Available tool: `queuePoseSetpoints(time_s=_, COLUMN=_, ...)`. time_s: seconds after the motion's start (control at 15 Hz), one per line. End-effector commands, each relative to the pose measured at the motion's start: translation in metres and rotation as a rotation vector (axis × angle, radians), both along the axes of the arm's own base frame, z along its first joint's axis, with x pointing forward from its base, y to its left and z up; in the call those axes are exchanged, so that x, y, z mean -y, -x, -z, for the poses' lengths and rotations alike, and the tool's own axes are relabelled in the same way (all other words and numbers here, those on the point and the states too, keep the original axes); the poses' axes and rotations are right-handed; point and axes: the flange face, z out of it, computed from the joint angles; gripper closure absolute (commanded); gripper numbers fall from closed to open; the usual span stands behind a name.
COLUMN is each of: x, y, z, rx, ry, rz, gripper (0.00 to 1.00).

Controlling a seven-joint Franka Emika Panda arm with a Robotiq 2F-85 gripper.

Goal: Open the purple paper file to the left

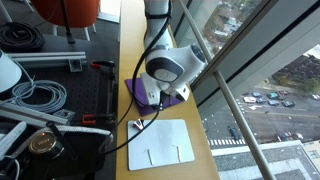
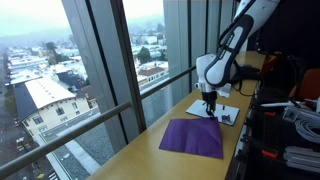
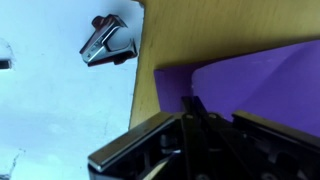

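Observation:
The purple paper file (image 2: 192, 137) lies on the wooden ledge by the window. It also shows under the arm in an exterior view (image 1: 137, 90) and fills the right of the wrist view (image 3: 255, 75). My gripper (image 3: 193, 102) is low over the file's edge nearest the white sheet. Its fingers are pressed together at a point on the purple cover, which seems slightly raised there along a crease. In both exterior views the gripper (image 2: 209, 101) (image 1: 152, 95) stands at that edge. The file's inside is hidden.
A white sheet with small notches (image 1: 160, 143) lies next to the file on the ledge (image 2: 150, 150). A staple remover (image 3: 108, 40) rests on it. Window glass and a railing (image 1: 240, 110) run along one side, and a bench with cables (image 1: 40, 95) along the other.

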Motion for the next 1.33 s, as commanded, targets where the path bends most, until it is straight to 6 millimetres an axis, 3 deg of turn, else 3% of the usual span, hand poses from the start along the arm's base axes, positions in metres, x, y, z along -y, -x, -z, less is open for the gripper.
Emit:
queuePoseSetpoints(time_s=0.0, x=-0.041, y=0.021, z=-0.059, rx=0.107, ry=0.115, rz=-0.078, gripper=1.0)
queuePoseSetpoints(time_s=0.4, x=-0.086, y=0.037, z=-0.121, rx=0.229, ry=0.292, rz=-0.181, gripper=1.0)
queuePoseSetpoints(time_s=0.8, x=-0.083, y=0.016, z=-0.198, rx=0.441, ry=0.384, rz=-0.14, gripper=1.0)
queuePoseSetpoints(time_s=1.0, x=-0.089, y=0.022, z=-0.207, rx=0.474, ry=0.398, rz=-0.136, gripper=1.0)
queuePoseSetpoints(time_s=1.27, x=-0.117, y=0.06, z=-0.181, rx=0.457, ry=0.408, rz=-0.199, gripper=1.0)
